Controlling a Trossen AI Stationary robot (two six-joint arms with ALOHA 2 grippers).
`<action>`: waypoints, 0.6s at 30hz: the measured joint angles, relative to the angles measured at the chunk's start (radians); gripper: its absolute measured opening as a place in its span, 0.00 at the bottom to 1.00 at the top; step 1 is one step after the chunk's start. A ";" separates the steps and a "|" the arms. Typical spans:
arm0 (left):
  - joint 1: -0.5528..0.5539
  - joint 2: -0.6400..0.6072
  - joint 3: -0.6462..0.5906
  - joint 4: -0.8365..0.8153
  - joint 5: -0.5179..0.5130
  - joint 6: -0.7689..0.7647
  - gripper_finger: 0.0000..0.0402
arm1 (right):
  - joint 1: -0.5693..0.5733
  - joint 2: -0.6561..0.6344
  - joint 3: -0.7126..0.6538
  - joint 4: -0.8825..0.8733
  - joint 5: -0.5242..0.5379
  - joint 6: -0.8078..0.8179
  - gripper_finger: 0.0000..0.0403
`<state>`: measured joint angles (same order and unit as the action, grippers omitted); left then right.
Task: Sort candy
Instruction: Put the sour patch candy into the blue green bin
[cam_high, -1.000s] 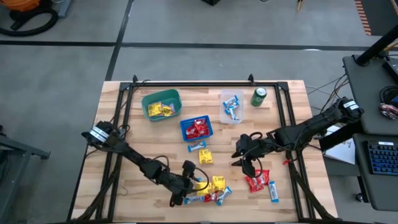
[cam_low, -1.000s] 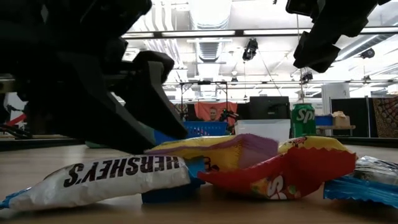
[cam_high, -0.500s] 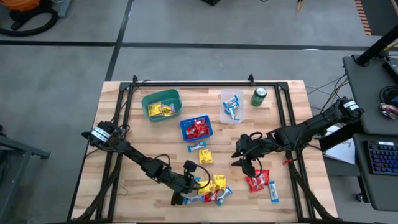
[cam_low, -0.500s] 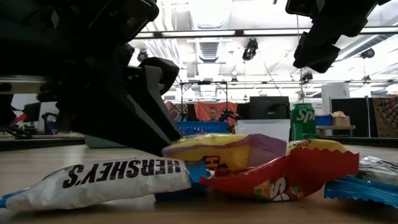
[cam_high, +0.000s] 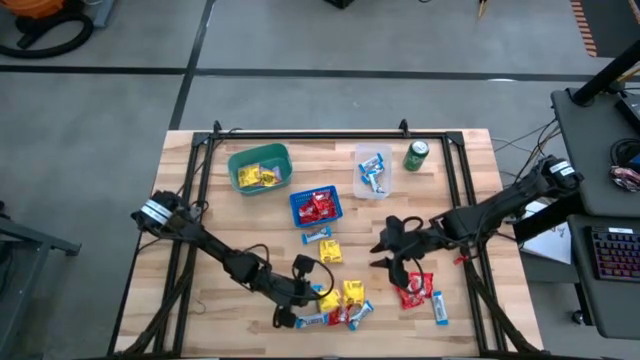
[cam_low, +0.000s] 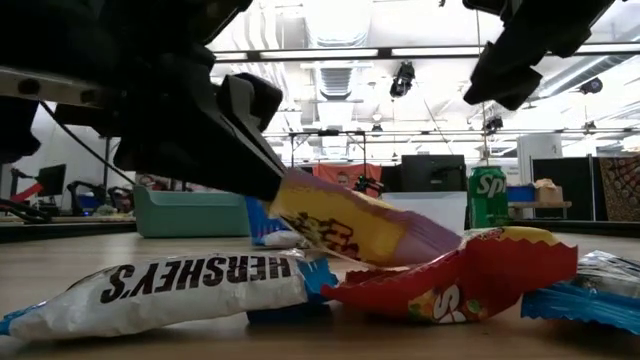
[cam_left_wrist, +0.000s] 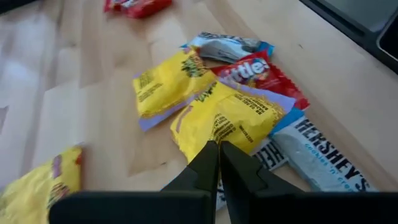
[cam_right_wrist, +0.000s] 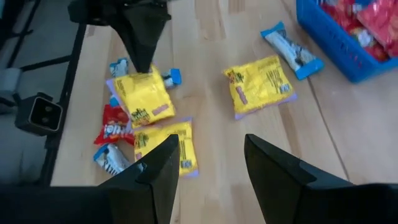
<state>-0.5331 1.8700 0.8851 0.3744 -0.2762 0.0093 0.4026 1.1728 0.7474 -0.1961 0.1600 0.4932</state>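
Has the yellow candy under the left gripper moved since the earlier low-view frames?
Yes. The left gripper has shut on the yellow candy and tipped its gripped end up off the white Hershey's bar, which stayed flat on the table.

Left tool now shut, yellow candy lifted.

yellow candy, red candy, blue basket.

Both arms are dark, slender and jointed, with thin black cables looping along them. Each carries a white label band near its base. The left gripper and right gripper have tapered, matte black fingers.
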 joint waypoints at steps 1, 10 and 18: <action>0.002 -0.004 -0.011 0.012 -0.008 -0.008 0.00 | 0.009 0.011 0.000 0.023 0.009 -0.021 0.42; 0.055 -0.023 -0.101 0.064 -0.028 -0.246 0.00 | 0.045 0.211 -0.001 0.262 0.086 -0.139 0.42; 0.076 -0.025 -0.111 0.113 -0.106 -0.364 0.00 | 0.045 0.375 0.077 0.276 0.088 -0.156 0.42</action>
<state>-0.4571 1.8446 0.7738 0.4874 -0.3826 -0.3542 0.4473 1.5473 0.8241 0.0804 0.2478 0.3371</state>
